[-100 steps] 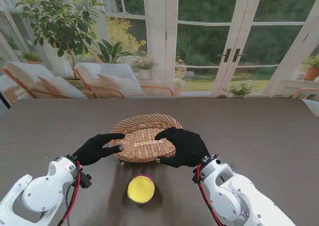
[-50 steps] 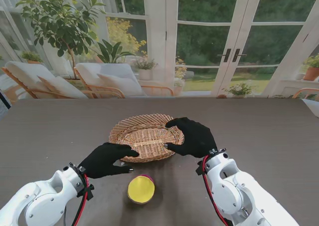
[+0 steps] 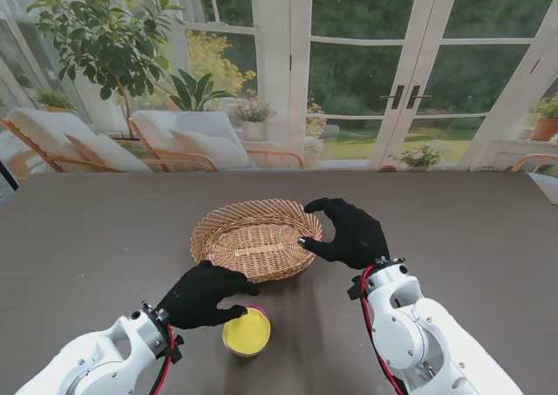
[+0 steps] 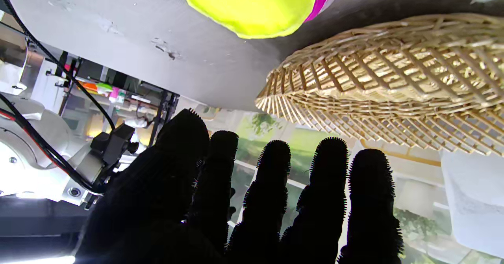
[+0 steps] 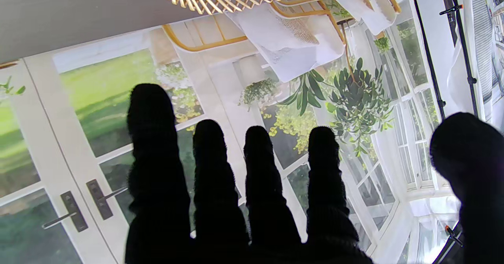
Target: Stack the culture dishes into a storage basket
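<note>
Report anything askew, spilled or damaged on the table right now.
Nothing stands out. The wicker basket sits flat and intact, holding no dishes. The yellow-lidded culture dish rests level, nearer to me than the basket. Both hands are open: left hand, right hand.

Dark brown table (image 3: 87, 229), matte top. Beyond its far edge: white-framed French doors (image 3: 410, 72) with paired dark lever handles (image 3: 405, 96), lawn and trees outside. Far left: leafy potted tree (image 3: 105, 37); two wooden-framed loungers with white cushions (image 3: 187, 138). Small flowering pot plants (image 3: 253, 116) along the glass; terracotta pot (image 3: 545, 126) at far right.
</note>
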Action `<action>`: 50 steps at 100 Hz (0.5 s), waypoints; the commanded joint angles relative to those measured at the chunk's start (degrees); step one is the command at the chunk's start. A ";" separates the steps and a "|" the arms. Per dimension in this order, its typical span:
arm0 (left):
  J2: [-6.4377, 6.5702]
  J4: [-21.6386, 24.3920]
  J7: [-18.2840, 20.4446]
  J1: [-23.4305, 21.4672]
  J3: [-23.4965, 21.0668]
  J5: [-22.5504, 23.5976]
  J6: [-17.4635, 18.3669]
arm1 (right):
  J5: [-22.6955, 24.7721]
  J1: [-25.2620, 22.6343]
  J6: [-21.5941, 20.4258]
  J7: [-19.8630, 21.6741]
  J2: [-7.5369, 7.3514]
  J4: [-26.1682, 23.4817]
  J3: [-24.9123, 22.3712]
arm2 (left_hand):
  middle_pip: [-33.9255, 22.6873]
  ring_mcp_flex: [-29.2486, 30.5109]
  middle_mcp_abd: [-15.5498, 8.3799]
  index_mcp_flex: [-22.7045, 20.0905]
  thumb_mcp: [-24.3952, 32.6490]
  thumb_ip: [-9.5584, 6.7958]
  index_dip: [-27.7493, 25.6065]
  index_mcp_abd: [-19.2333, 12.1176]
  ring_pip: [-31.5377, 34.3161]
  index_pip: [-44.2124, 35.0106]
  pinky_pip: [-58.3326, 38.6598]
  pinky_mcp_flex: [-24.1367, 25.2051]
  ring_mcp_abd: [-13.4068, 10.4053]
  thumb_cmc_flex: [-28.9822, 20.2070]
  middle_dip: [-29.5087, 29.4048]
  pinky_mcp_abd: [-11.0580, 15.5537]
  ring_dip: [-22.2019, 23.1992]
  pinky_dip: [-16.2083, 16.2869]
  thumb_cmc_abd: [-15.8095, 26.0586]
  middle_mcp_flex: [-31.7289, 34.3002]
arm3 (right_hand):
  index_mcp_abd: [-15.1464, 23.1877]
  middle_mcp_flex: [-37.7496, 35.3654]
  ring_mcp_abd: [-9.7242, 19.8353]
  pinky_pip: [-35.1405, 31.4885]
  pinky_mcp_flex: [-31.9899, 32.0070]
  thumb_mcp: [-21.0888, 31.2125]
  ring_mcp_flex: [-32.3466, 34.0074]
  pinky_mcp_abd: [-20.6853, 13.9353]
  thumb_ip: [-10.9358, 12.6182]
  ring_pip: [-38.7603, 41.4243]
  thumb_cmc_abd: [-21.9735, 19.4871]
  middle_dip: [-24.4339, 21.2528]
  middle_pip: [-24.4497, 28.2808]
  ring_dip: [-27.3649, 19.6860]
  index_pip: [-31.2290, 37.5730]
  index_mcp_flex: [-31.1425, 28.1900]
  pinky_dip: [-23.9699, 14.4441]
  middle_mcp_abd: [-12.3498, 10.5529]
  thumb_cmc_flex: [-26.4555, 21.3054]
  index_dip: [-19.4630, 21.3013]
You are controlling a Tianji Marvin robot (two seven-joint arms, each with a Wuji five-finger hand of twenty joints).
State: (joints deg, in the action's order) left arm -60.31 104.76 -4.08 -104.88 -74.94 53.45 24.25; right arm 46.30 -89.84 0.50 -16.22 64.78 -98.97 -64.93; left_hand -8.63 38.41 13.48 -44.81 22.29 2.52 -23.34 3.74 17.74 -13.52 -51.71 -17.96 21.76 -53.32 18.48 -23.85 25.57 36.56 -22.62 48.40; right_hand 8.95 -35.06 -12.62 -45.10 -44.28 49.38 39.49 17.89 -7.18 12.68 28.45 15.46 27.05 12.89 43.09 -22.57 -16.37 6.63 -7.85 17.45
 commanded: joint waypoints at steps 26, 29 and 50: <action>-0.18 0.30 0.19 -1.14 2.21 2.04 0.78 | -0.44 -1.50 0.54 1.18 0.11 0.20 -0.93 | 0.27 1.75 -1.00 2.11 9.80 1.86 2.29 -0.57 1.65 2.33 -7.07 -3.84 -1.53 0.03 0.56 -1.34 0.77 -2.85 -6.41 -1.18 | 1.18 1.64 -0.65 0.85 26.39 4.61 0.67 1.46 0.28 -0.93 0.74 0.47 0.21 0.41 -1.31 -0.43 -1.95 0.03 -0.85 1.00; -0.14 0.45 0.16 -1.32 2.42 2.34 0.63 | -0.45 -1.60 0.57 1.26 0.10 0.09 -1.01 | 0.36 1.63 -0.96 2.81 9.82 1.90 2.40 -0.52 1.68 2.59 -7.32 -4.10 -1.65 0.25 0.53 -1.33 0.80 -2.88 -6.61 -1.54 | 1.22 1.69 -0.70 0.93 26.44 4.61 0.63 1.50 0.26 -0.95 0.74 0.47 0.20 0.41 -1.36 -0.36 -1.96 0.02 -0.80 1.00; 0.31 2.46 2.68 -3.43 3.01 4.01 -2.93 | -0.48 -2.20 1.02 2.27 -0.06 -0.57 -1.61 | 0.85 -1.62 -0.76 6.22 7.90 2.31 2.67 -1.76 0.65 3.61 -6.15 -2.17 -0.76 3.42 0.69 -3.66 0.92 -3.77 -5.87 -4.86 | 1.42 2.24 -0.72 1.66 27.00 4.50 0.25 1.96 0.19 -1.12 0.96 0.43 0.08 0.39 -1.91 0.14 -1.95 0.10 -0.97 0.85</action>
State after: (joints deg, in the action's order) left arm -60.13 106.60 -3.33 -107.13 -72.16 57.19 22.00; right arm 45.77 -91.44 1.34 -14.99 64.74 -98.96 -66.48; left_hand -7.56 38.56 13.19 -40.60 30.26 2.91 -20.98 3.55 18.37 -10.85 -56.71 -21.32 20.48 -51.29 18.48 -24.42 25.58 33.69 -25.67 45.63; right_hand 8.95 -34.31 -12.75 -45.10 -44.22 49.39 39.49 17.99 -7.18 12.58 28.45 15.47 27.19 12.90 42.40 -22.57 -16.40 6.63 -7.85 17.48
